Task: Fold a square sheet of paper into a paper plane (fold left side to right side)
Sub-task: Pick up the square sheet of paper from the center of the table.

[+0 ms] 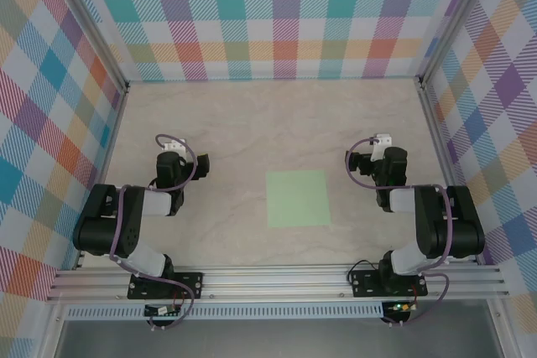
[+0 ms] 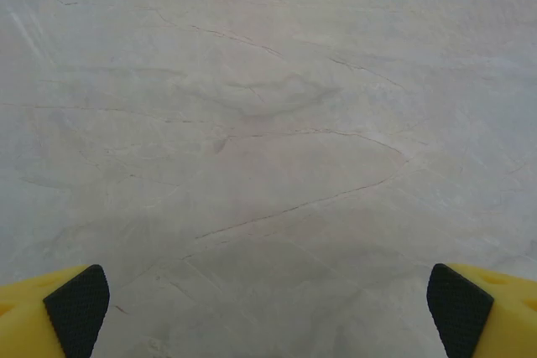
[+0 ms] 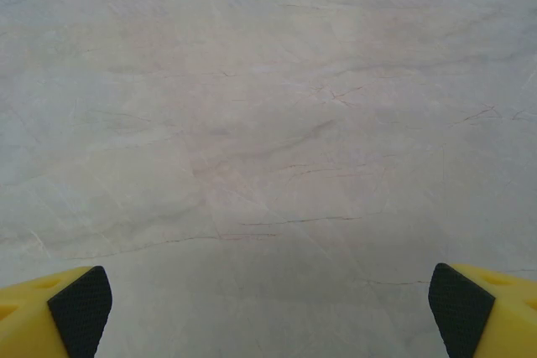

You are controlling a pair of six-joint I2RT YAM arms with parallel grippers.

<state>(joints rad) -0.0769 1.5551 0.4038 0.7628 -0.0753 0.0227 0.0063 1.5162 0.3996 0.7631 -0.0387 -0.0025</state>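
The square sheet of paper [image 1: 298, 198] lies flat and unfolded on the marble table, between the two arms, pale mint green. My left gripper [image 1: 173, 150] is to its left, well apart from it. My right gripper [image 1: 382, 145] is to its right, also apart. In the left wrist view the left gripper [image 2: 268, 308] stands open, yellow fingers with black pads [image 2: 80, 308] at the frame's lower corners, bare table between. The right gripper [image 3: 268, 308] is open the same way, its pads [image 3: 457, 308] wide apart over bare marble.
Checked fabric walls [image 1: 285, 14] close the table at the back and both sides. An aluminium rail [image 1: 277, 282] with the arm bases runs along the near edge. Bare marble table [image 1: 277, 123] lies beyond the paper.
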